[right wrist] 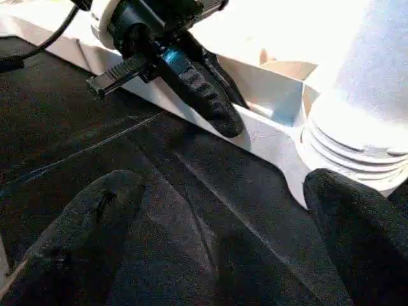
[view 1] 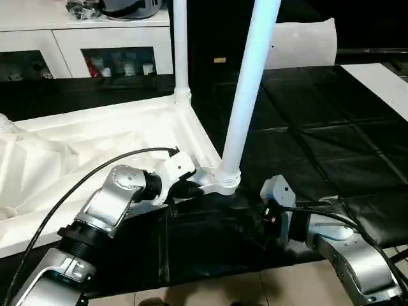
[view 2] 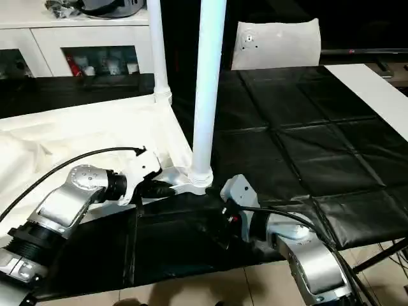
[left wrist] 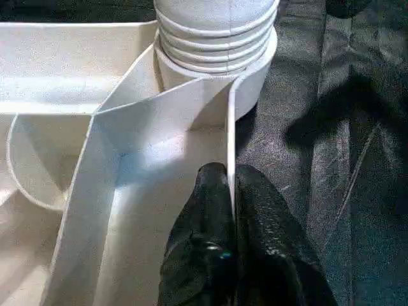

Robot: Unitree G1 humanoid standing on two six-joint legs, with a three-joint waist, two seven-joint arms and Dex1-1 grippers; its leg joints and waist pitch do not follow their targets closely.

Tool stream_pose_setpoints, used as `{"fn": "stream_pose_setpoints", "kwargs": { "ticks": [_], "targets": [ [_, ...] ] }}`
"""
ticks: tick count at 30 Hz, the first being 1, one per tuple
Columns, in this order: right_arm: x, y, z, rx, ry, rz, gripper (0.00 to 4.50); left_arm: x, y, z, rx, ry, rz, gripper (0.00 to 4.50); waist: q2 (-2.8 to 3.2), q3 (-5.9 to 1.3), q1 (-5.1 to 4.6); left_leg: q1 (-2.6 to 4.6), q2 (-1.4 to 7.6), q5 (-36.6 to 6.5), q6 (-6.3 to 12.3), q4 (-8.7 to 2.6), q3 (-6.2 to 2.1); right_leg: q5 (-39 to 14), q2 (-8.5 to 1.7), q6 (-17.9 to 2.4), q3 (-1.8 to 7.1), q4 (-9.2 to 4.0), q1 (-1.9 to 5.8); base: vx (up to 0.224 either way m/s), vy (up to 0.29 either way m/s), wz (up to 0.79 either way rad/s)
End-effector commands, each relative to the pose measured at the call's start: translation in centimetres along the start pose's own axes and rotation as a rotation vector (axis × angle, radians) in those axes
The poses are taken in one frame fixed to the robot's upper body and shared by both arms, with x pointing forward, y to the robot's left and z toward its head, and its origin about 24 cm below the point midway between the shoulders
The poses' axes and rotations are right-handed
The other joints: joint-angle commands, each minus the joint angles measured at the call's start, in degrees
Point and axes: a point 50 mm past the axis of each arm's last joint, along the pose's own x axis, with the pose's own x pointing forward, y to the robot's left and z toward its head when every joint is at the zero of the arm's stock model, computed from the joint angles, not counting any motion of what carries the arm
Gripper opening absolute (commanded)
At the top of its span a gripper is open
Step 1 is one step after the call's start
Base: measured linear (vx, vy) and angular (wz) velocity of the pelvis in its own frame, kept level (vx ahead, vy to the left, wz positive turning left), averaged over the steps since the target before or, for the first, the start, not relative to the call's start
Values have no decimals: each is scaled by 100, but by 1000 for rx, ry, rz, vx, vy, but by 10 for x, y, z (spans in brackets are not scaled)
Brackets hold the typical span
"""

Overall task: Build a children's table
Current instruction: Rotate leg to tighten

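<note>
Table top (view 1: 95,137), two legs (view 1: 245,95) upright

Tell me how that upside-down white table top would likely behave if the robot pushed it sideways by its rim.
The table top looks like thin ribbed plastic, so probably light and stiff. Lying flat on the black mat, it would likely slide, not tip. The left gripper pinches its thin rim wall, which might flex. The upright legs could wobble in their sockets.

A black padded mat (view 2: 306,146) carries the upturned white tabletop (view 1: 95,137).

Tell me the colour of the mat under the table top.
Black mat, clearest in the left eye view.
</note>
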Motion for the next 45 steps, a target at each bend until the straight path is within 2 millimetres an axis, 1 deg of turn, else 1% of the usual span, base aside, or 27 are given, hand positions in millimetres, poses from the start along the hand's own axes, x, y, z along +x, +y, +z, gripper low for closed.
{"fn": "stream_pose_setpoints", "kwargs": {
  "ticks": [1, 3, 5, 7, 8, 9, 10, 12, 14, 16, 17, 19, 20, 22, 24, 25, 26, 27, 28, 30, 31, 32, 35, 38, 40, 43, 45],
  "targets": [
    [0, -3, 2, -22, 3, -7, 450, 1, 0, -1, 9, 10, -9, 6, -4, -380, 10, -30, 143, -889, 310, -389, -49, -1997, -377, -377, 368, -510, 354, 0, 0, 0],
    [-1, -4, 3, -21, -3, -11, 450, 0, 0, 2, 24, -19, -25, 6, 0, -379, 10, -28, 142, -890, 313, -387, -46, -1973, -378, -404, 370, -511, 350, 0, 0, 0],
    [-2, -6, 4, -21, -11, -19, 450, -1, -2, 5, 55, -55, -55, 6, -22, -381, 10, -33, 133, -884, 321, -385, -44, -2022, -380, -372, 369, -520, 356, 0, 0, 0],
    [-5, -10, 8, -26, -26, -27, 450, -5, -10, 5, 110, -76, -152, 6, -21, -391, 17, -42, 139, -835, 323, -391, -57, -1983, -394, -376, 376, -498, 367, 0, 0, 0],
    [-6, -11, 9, -28, -30, -28, 450, -6, -12, 5, 124, -78, -179, 6, -8, -393, 15, -33, 152, -802, 321, -388, -50, -1893, -393, -415, 387, -483, 352, 0, 0, 0],
    [-9, -14, 11, -31, -36, -29, 450, -9, -14, 4, 127, -81, -207, 6, -19, -392, 15, -31, 158, -793, 323, -387, -44, -1843, -393, -440, 394, -478, 350, 0, 0, 0],
    [-11, -16, 13, -36, -42, -26, 450, -11, -15, 4, 129, -87, -232, 6, -3, -393, 23, -13, 170, -794, 325, -393, -47, -1774, -387, -501, 397, -456, 342, 0, 0, 0],
    [-15, -19, 16, -41, -44, 0, 450, -15, -17, 1, 144, -77, -281, 6, -16, -379, 36, -10, 161, -874, 318, -396, -34, -1853, -385, -525, 393, -465, 344, 0, 0, 0],
    [-16, -20, 16, -47, -39, 15, 450, -16, -17, 0, 148, -67, -303, 6, -4, -366, 61, 18, 165, -945, 321, -397, -26, -1993, -393, -512, 399, -492, 323, 0, 0, 0],
    [-15, -21, 18, -64, -27, 63, 450, -18, -18, -2, 172, -56, -342, 6, -11, -376, 84, 12, 171, -940, 313, -398, -33, -2009, -399, -504, 402, -480, 337, 0, 0, 0],
    [-14, -22, 19, -68, -24, 83, 450, -20, -19, -2, 180, -55, -369, 6, -1, -372, 104, 25, 171, -933, 307, -395, -25, -2007, -396, -505, 404, -494, 323, 0, 0, 0],
    [-13, -22, 20, -75, -20, 105, 450, -20, -20, -2, 190, -51, -398, 6, 4, -377, 120, 25, 177, -915, 284, -397, -26, -1976, -402, -538, 408, -478, 326, 0, 0, 0],
    [-11, -23, 20, -89, -11, 127, 450, -21, -21, -2, 199, -47, -423, 6, 15, -381, 133, 43, 186, -929, 271, -398, -26, -1917, -398, -575, 411, -470, 313, 0, 0, 0],
    [-7, -24, 19, -109, 5, 156, 450, -21, -22, -1, 216, -46, -446, 6, 7, -395, 139, 25, 193, -839, 262, -396, -32, -1693, -399, -660, 416, -419, 330, 0, 0, 0],
    [-4, -25, 19, -122, 17, 175, 450, -21, -22, -1, 232, -43, -454, 6, 18, -395, 137, 20, 195, -850, 252, -392, -28, -1598, -402, -725, 420, -410, 335, 0, 0, 0],
    [-2, -25, 18, -128, 23, 185, 450, -21, -22, -1, 241, -41, -457, 6, 3, -401, 135, 6, 194, -859, 249, -391, -34, -1544, -402, -757, 416, -385, 348, 0, 0, 0],
    [1, -27, 18, -131, 26, 197, 420, -21, -23, -1, 254, -30, -463, 0, -20, -398, 135, 8, 194, -859, 256, -393, -27, -1546, -401, -760, 419, -394, 347, 0, 0, 0],
    [2, -27, 18, -133, 26, 202, 420, -21, -23, -1, 256, -28, -464, 0, -5, -397, 135, 5, 193, -866, 256, -391, -28, -1546, -402, -772, 422, -384, 349, 0, 0, 0],
    [8, -27, 18, -143, 35, 250, 413, -20, -23, -2, 271, -15, -475, 0, -23, -402, 134, -2, 186, -868, 262, -384, -28, -1563, -412, -780, 416, -374, 352, 0, 0, 0],
    [9, -27, 18, -145, 38, 260, 394, -20, -24, -2, 272, -15, -477, 0, -23, -395, 122, -6, 183, -865, 259, -383, -26, -1685, -412, -734, 416, -396, 357, 0, 0, 0],
    [10, -26, 17, -150, 45, 284, 394, -19, -23, -2, 275, -14, -477, 0, -46, -395, 122, -5, 190, -837, 268, -381, -21, -1694, -410, -720, 422, -399, 355, 0, 0, 0],
    [11, -26, 17, -155, 50, 299, 370, -19, -23, -2, 277, -12, -478, 0, -41, -401, 127, -6, 192, -774, 276, -382, -24, -1644, -407, -734, 424, -381, 359, 0, 0, 0],
    [11, -24, 14, -161, 67, 332, 360, -19, -21, -2, 281, -7, -469, 0, -37, -402, 130, -8, 190, -758, 298, -374, -19, -1601, -409, -738, 425, -383, 358, 0, 0, 0],
    [11, -24, 11, -163, 84, 351, 321, -20, -21, -3, 282, -3, -469, 0, -31, -401, 137, -4, 191, -779, 283, -378, -19, -1654, -406, -735, 423, -385, 355, 0, 0, 0],
    [11, -24, 10, -166, 92, 361, 314, -20, -21, -4, 280, -3, -469, 0, -30, -399, 135, -7, 195, -808, 277, -381, -24, -1672, -404, -732, 420, -384, 355, 0, 0, 0],
    [11, -25, 8, -166, 102, 370, 283, -21, -20, -6, 278, 8, -466, 0, -32, -403, 139, -5, 190, -813, 280, -375, -22, -1705, -406, -723, 420, -390, 356, 0, 0, 0],
    [11, -25, 6, -166, 108, 374, 280, -21, -20, -6, 277, 8, -466, 0, -36, -402, 137, -5, 195, -801, 286, -377, -24, -1673, -401, -733, 420, -386, 352, 0, 0, 0]
  ]
}}
